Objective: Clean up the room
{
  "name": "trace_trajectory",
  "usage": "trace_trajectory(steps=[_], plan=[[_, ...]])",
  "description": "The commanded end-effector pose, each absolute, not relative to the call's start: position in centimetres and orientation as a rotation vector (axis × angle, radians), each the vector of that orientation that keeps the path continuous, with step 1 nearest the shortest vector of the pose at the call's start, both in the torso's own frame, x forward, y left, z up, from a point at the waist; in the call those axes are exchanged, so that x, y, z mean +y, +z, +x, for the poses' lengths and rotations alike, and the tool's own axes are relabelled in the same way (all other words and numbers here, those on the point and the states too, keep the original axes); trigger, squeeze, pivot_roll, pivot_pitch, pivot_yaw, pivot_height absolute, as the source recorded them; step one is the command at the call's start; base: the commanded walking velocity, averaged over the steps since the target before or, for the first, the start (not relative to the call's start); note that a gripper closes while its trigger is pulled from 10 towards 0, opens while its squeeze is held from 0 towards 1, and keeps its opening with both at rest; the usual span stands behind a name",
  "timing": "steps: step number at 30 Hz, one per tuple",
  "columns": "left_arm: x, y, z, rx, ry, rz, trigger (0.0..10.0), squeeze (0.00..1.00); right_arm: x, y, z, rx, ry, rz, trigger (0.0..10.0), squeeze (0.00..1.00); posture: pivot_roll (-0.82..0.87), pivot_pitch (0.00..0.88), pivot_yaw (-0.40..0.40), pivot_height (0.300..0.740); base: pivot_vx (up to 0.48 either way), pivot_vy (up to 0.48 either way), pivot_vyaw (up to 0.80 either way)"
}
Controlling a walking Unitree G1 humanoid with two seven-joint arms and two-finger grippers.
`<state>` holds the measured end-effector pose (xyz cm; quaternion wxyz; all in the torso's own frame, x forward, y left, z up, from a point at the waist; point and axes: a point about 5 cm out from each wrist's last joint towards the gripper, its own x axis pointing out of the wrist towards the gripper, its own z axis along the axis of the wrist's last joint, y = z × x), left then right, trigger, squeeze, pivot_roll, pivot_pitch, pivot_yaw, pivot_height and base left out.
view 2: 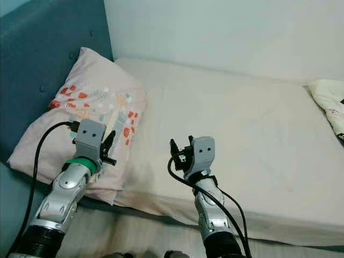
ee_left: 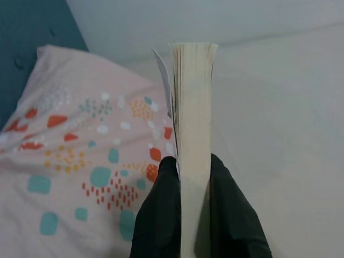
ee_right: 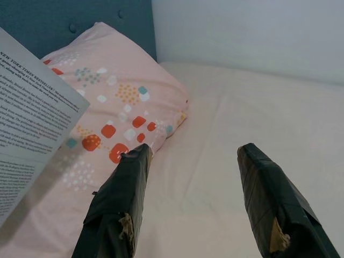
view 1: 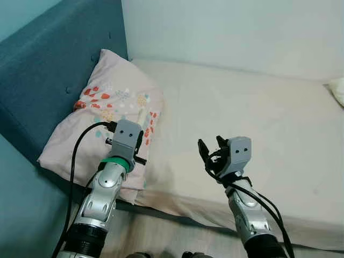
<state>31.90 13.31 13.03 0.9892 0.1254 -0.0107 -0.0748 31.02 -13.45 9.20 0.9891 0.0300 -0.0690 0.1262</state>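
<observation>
A book (ee_left: 192,102) stands edge-on between the black fingers (ee_left: 161,215) of my left gripper (ee_left: 193,161), which is shut on its lower end. In the eye views that gripper (view 1: 140,144) hovers over the near corner of a pink pillow (view 1: 107,107) with red, orange and teal spots. The book's printed cover (ee_right: 32,113) also shows beside the right gripper. My right gripper (view 1: 211,148) is held above the front part of the cream mattress (view 1: 252,107), open, with nothing between its fingers (ee_right: 123,199).
The pillow leans on a blue padded headboard (view 1: 43,64) at the left. A pale wall (view 1: 231,32) runs behind the bed. A second patterned pillow (view 2: 329,102) lies at the far right. The mattress edge (view 1: 183,207) and a strip of floor are just below the arms.
</observation>
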Motion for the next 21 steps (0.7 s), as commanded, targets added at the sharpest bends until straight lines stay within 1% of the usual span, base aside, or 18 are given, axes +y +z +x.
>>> trace_trajectory(steps=[1, 7, 11, 15, 16, 21], plan=[[12.87, 13.76, 31.53, -0.096, -0.167, 0.288, 10.0, 0.0, -13.85, 8.42, 30.76, -0.107, 0.228, 0.079, 10.0, 0.0, 0.05, 0.069, 0.013, 0.691, 0.0, 0.0, 0.0], [12.5, 13.81, 31.34, -0.116, -0.188, 0.318, 10.0, 0.0, -13.81, 8.41, 30.79, -0.106, 0.223, 0.084, 10.0, 0.0, 0.05, 0.069, 0.015, 0.676, 0.0, 0.0, 0.0], [12.49, 13.75, 31.34, -0.115, -0.192, 0.319, 10.0, 0.0, -13.92, 8.33, 30.76, -0.103, 0.216, 0.087, 10.0, 0.0, 0.05, 0.07, 0.016, 0.656, 0.0, 0.0, 0.0], [12.5, 13.8, 31.35, -0.119, -0.192, 0.319, 10.0, 0.0, -13.93, 8.31, 30.75, -0.102, 0.214, 0.086, 10.0, 0.0, 0.05, 0.069, 0.017, 0.646, 0.0, 0.0, 0.0], [12.46, 13.88, 31.36, -0.132, -0.195, 0.326, 10.0, 0.0, -13.92, 8.29, 30.75, -0.101, 0.214, 0.086, 10.0, 0.0, 0.05, 0.069, 0.017, 0.636, 0.0, 0.0, 0.0], [12.29, 14.13, 31.36, -0.157, -0.203, 0.344, 10.0, 0.0, -13.9, 8.3, 30.79, -0.101, 0.212, 0.087, 10.0, 0.0, 0.05, 0.068, 0.018, 0.621, 0.0, 0.0, 0.0]])
